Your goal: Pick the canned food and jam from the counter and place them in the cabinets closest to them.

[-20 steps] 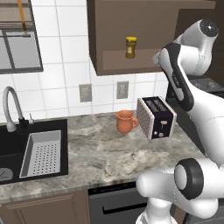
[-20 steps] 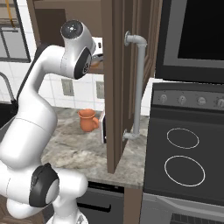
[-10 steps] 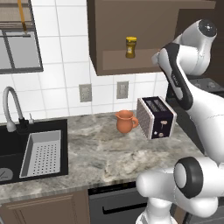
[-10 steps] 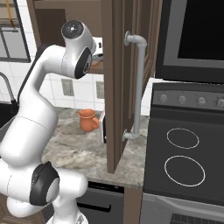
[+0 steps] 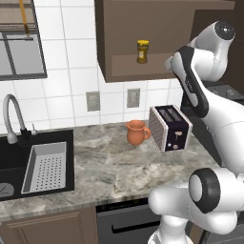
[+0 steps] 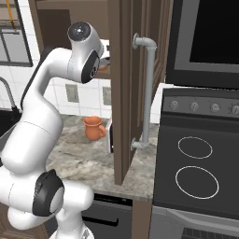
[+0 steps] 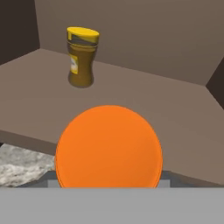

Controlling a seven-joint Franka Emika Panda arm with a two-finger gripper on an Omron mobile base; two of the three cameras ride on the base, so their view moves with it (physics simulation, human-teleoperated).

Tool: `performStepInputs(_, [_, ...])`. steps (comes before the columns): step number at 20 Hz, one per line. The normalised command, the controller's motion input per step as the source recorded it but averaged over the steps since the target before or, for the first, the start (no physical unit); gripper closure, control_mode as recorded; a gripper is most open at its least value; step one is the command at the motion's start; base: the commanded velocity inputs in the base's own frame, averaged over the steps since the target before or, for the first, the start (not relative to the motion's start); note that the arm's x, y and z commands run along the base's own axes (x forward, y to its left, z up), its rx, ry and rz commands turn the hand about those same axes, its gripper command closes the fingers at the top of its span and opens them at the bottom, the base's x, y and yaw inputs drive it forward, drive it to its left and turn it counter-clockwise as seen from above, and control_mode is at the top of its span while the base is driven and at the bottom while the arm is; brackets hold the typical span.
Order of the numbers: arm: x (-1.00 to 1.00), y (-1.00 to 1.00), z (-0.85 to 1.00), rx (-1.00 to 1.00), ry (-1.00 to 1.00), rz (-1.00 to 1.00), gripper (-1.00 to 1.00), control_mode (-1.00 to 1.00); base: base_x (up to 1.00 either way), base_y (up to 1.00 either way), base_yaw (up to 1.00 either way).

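Left base view shows the dark brown wooden wall cabinet [image 5: 121,38], open, with its lighter brown shelf at the height of the pincer. The cabinet's door [image 6: 125,93] stands open just to the right of the pincer [image 6: 105,60]. The grey-brown marbled stone counter [image 5: 114,167] lies well below the pincer. The white arm [image 5: 209,105] reaches up from the base to the front edge of the shelf. On the counter, below the pincer, a white and black toaster [image 5: 170,127] stands tilted, and a terracotta mug [image 5: 136,132] stands just beside it on the left.

In the hand view, a tall amber jar with a yellow lid [image 7: 82,59] stands upright on the shelf, ahead of the pincer and to its left, well apart from it. The small orange jam jar [image 7: 108,146] is held in the pincer, with its round end toward the camera, at the front edge of the shelf; the fingers themselves show in part on either side of it.
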Motion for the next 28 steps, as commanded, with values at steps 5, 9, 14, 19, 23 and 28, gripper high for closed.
performStepInputs(5, [0.14,0.0,0.0,0.02,0.03,0.0,1.0,-1.0,0.0,0.0,0.0])
performStepInputs(9, [0.13,0.0,0.0,0.05,0.05,0.0,1.0,-1.0,0.0,0.0,0.0])
performStepInputs(14, [0.13,-0.01,0.01,0.04,0.06,0.0,1.0,-1.0,0.0,0.0,0.0])
performStepInputs(19, [0.07,0.0,0.03,0.02,0.04,0.0,1.0,-1.0,0.0,0.0,0.0])
performStepInputs(23, [0.07,0.0,0.02,0.0,0.05,0.0,1.0,-1.0,0.0,0.0,0.0])
performStepInputs(28, [0.0,0.0,0.0,0.0,0.0,0.0,1.0,-1.0,0.0,0.0,0.0])
